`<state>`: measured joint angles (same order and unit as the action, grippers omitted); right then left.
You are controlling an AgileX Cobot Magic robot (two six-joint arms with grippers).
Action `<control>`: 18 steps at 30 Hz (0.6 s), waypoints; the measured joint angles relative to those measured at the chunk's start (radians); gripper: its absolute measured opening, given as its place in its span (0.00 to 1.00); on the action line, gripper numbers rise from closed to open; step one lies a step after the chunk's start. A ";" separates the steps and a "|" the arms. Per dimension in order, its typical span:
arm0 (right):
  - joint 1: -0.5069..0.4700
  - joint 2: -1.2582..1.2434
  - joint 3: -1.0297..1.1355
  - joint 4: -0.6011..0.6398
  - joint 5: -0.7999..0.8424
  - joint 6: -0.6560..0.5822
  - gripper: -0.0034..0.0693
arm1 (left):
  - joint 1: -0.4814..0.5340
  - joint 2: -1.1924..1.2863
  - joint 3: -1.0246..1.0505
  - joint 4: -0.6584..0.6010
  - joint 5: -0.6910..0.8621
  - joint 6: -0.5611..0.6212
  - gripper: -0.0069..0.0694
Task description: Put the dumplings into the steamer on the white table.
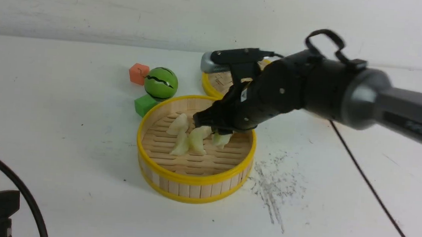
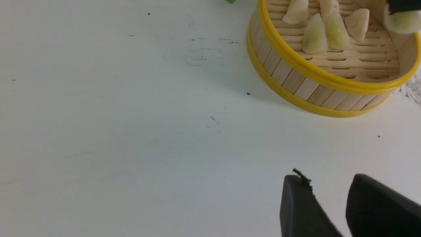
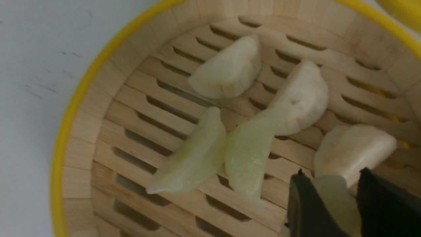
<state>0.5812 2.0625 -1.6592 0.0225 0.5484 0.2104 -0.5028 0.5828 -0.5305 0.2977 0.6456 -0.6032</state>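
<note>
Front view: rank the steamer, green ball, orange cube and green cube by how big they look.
1. steamer
2. green ball
3. orange cube and green cube: alike, green one partly hidden, so tied.

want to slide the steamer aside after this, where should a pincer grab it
I'd take the steamer by its near wall, coming straight down so the tips straddle it. The wall is thin and upright under the yellow rim, and the slatted floor just inside it is bare; the dumplings lie further back.

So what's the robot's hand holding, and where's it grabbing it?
The right hand pinches a pale dumpling by its upper end, over the steamer.
</note>
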 joint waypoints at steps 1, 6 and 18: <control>0.000 0.007 -0.005 -0.002 0.009 0.000 0.32 | 0.000 0.000 0.000 0.000 0.000 0.000 0.37; 0.000 0.090 -0.064 -0.039 0.108 -0.010 0.32 | 0.000 0.000 0.000 0.001 0.000 0.000 0.37; 0.000 0.062 -0.161 -0.023 0.144 0.003 0.55 | 0.000 0.000 0.000 0.027 -0.017 0.000 0.38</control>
<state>0.5812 2.1248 -1.8205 0.0000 0.6928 0.2136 -0.5028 0.5828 -0.5305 0.3251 0.6285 -0.6032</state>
